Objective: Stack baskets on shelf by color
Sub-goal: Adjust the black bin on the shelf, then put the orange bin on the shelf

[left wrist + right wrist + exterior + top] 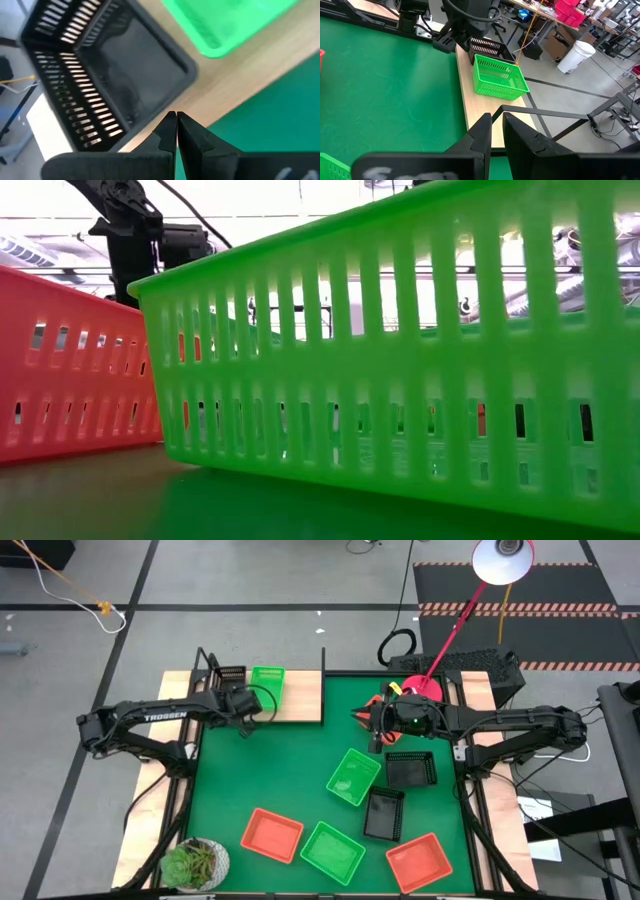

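Note:
On the light-wood shelf (pixel 300 705) at the far left stand a black basket (pixel 232 675) and a green basket (pixel 267 683), side by side. My left gripper (pixel 245 716) is shut and slants down over the shelf's near edge. Its tips (pixel 176 119) are beside the black basket's (pixel 115 75) near corner, and the green basket (pixel 225 25) lies beyond. My right gripper (pixel 375 730) hangs over the mat's far middle. Its fingers (pixel 497 125) stand a narrow gap apart with nothing between them. Green (pixel 353 776), black (pixel 411 769) and red-orange (pixel 272 834) baskets lie on the mat.
More baskets lie loose on the green mat (pixel 260 770): black (pixel 384 813), green (pixel 332 852), red-orange (pixel 418 862). A potted plant (pixel 195 862) sits at the near left corner. A round red lamp base (pixel 425 688) stands at the far right. Thin black uprights (pixel 323 660) rise from the shelf.

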